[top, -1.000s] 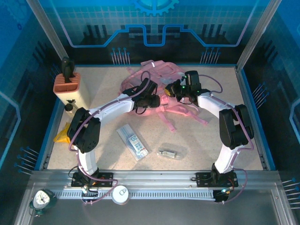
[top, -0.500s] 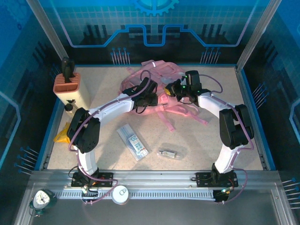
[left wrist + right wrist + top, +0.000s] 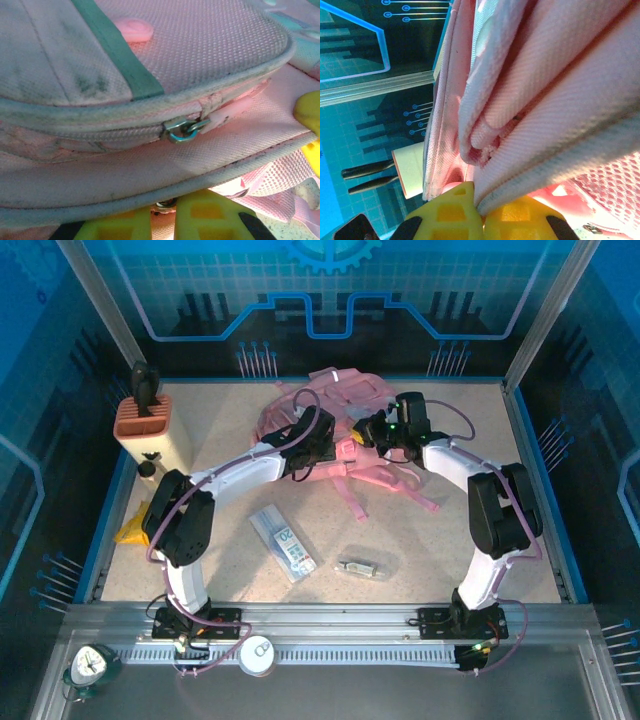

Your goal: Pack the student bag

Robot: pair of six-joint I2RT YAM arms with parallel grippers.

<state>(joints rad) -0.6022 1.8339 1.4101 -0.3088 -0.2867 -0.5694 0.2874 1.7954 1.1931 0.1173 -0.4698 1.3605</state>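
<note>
Blue-lit booth (image 3: 320,300), speckled table (image 3: 430,540), pink student bag (image 3: 350,390)

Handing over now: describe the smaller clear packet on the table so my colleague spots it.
From the pink student bag, come towards the near edge of the table to two clear packets. The smaller packet is the right-hand one; its longer neighbour bears a blue-and-white label.

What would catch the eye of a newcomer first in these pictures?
The pink student bag lies at the far middle of the table. The right tool pinches a fold of its fabric between yellow fingers, and a metal zip slider sits right before the left tool.
</note>
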